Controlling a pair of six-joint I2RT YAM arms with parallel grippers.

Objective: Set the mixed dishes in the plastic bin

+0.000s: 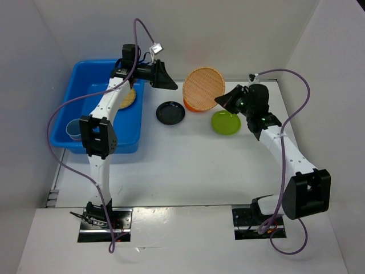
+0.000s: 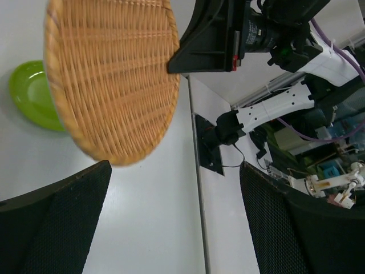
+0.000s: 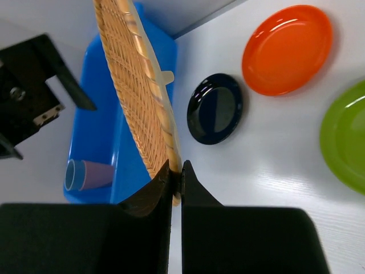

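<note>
Tan woven plate [image 3: 140, 85], rim in clenched right gripper [image 3: 175, 168]; left gripper [image 2: 175, 171] wide open

A woven plate [image 1: 203, 88], pinched at its rim by the right tool [image 3: 175, 171], stands raised on edge and fills the gap between this tool and the left tool [image 1: 166, 79], whose jaws are wide apart. The left arm [image 1: 111, 103] lies over the right half of the blue bin [image 1: 94, 88] and bars the way in from that side. Inside, a cup [image 1: 74, 128] takes the near left corner and a second woven plate [image 1: 130, 98] lies under the arm; the far left floor is open. On the worktop [image 1: 188, 165], the black plate [image 1: 170, 112], orange plate [image 3: 287, 49] and green plate [image 1: 226, 123] lie in a row right of the bin; the strip nearer the bases is open.
</note>
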